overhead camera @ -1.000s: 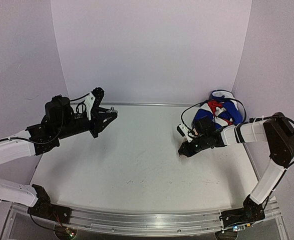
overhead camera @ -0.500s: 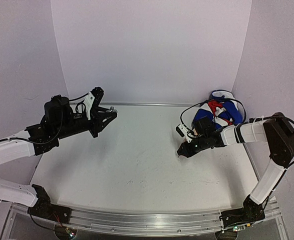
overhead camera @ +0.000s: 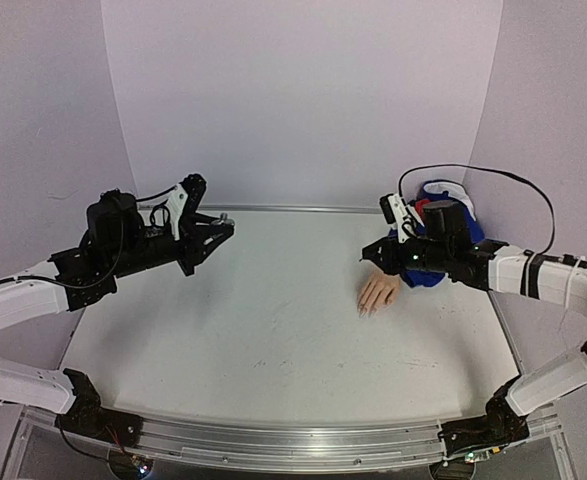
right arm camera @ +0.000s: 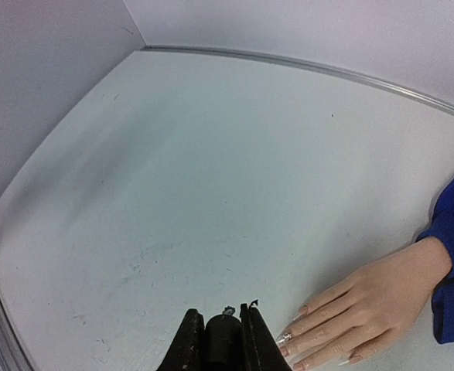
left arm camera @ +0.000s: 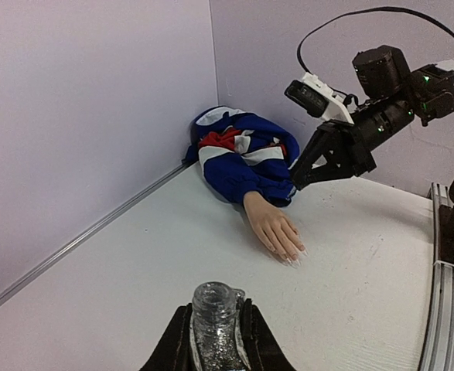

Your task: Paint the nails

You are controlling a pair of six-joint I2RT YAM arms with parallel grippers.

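Note:
The mannequin hand lies palm down at the table's right, fingers toward the near left, its blue, white and red sleeve bunched in the back right corner. Its nails show at the fingertips, one with a silvery glint; they also show in the left wrist view. My right gripper hovers above the hand's wrist, shut on a black brush cap. My left gripper is raised at the back left, shut on an open glass bottle of silver glitter polish.
The white table has purple walls on three sides and a metal rail along the near edge. The right arm's cable loops above the sleeve.
My right gripper has lifted off the hand's fingertips and moved up and back to the right, uncovering the hand. The left arm and bottle have not moved.

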